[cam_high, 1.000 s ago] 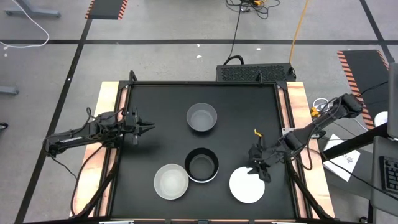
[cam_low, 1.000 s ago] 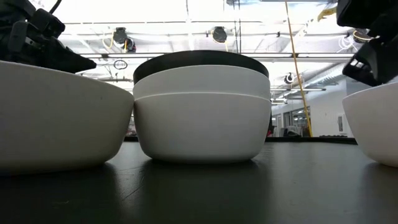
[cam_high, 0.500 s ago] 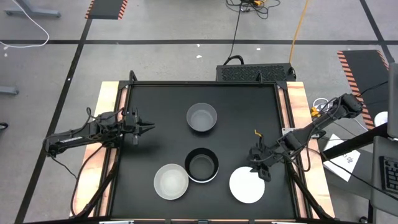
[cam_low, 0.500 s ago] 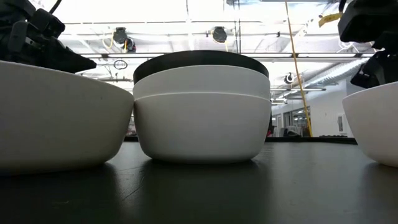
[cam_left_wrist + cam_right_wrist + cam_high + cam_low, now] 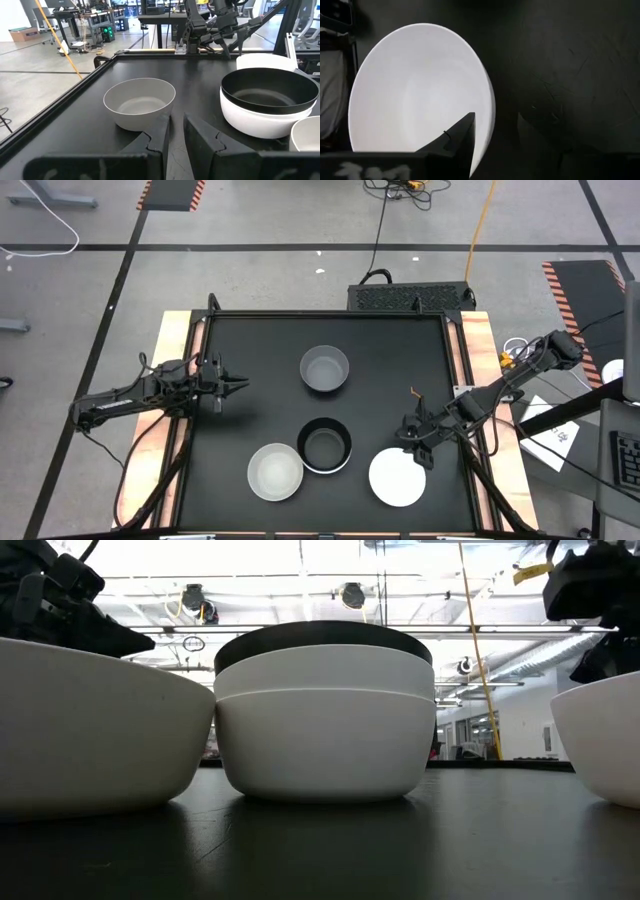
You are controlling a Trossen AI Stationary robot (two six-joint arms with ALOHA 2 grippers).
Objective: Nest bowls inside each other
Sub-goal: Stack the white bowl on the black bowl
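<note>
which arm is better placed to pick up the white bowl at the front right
Right. The right gripper hangs just above the white bowl's rim, one finger over the inside, the other past the wall. The left gripper waits at the table's left edge, jaws nearly closed, across from the stack with the black bowl.

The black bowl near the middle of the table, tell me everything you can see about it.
The black bowl is small, round and smooth, with a dark, slightly shiny, empty inside. It sits upright, nested in a white bowl, which the low view shows is itself stacked in another white one, so only its rim rises above them. The stack stands near the middle of the black table, close beside a pale bowl. No gripper touches it.
</note>
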